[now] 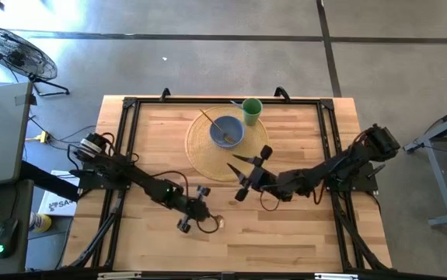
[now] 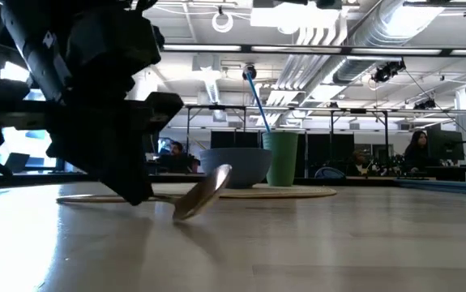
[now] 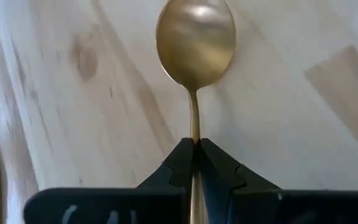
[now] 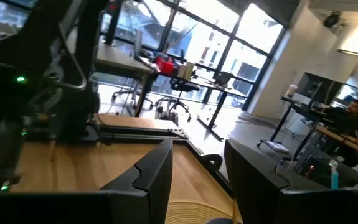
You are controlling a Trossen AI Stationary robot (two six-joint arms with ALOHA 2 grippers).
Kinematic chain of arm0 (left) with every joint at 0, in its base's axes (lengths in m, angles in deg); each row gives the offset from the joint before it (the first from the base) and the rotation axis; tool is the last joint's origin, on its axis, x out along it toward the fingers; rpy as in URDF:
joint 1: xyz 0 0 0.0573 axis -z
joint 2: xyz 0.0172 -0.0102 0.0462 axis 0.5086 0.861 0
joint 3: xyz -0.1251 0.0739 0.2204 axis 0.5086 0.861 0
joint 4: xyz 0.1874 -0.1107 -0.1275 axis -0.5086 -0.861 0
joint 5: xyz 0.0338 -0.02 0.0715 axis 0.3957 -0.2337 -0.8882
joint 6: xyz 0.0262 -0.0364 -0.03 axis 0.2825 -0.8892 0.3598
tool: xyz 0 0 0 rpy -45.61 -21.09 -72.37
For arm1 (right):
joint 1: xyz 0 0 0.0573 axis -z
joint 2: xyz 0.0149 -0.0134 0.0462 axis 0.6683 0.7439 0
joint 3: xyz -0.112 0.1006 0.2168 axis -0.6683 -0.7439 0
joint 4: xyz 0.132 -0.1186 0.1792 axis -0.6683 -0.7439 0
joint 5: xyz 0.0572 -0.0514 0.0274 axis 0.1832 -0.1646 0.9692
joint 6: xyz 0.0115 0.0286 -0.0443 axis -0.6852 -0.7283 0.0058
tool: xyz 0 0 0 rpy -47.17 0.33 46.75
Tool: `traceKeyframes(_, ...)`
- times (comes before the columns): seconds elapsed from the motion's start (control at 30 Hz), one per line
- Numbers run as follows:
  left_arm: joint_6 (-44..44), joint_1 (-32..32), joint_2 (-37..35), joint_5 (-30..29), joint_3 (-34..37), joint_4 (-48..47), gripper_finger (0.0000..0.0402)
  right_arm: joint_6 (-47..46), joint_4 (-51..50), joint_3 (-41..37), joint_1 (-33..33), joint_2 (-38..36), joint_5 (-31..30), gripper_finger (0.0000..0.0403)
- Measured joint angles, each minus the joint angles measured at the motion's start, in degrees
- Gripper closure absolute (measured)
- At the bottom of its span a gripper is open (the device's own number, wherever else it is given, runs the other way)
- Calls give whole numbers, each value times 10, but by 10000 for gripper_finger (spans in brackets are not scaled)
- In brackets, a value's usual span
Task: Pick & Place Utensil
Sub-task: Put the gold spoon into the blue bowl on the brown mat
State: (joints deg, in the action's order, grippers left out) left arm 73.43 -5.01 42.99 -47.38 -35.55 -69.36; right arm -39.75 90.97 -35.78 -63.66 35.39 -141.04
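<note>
A wooden surface (image 1: 293,233) holds a round mat (image 1: 200,155), blue bowl (image 1: 227,131) and green cup (image 1: 252,111). The left gripper (image 3: 194,152) is clamped on a gold spoon (image 3: 195,43) near the front edge. The right gripper (image 1: 248,173) hangs apart over the mat.

One camera hangs above me, looking straight down on the whole table (image 1: 285,233) and both my arms. Another sits at tabletop height, facing level across the wood into the room. My left wrist camera peers close past my left gripper (image 3: 194,155) at the spoon (image 3: 195,43); the low view shares that spoon (image 2: 203,193). My right wrist camera faces across the table towards the windows.
</note>
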Motion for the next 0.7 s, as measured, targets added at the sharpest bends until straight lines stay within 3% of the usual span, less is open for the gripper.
traceKeyframes(0.13,17,-1,6,-8,0,54,388,-4,-47,0,-17,-10,5,263)
traceKeyframes(0.27,-26,-1,6,-100,-1,102,388,-12,-95,0,-35,-11,10,263)
traceKeyframes(0.4,-97,-11,6,-159,-8,116,387,-73,-150,0,-53,-11,33,263)
traceKeyframes(0.57,-223,-43,6,-161,-34,115,387,-125,-194,0,-83,-11,42,263)
traceKeyframes(0.7,-354,-74,5,-160,-48,115,387,-160,-226,0,-115,-11,15,263)
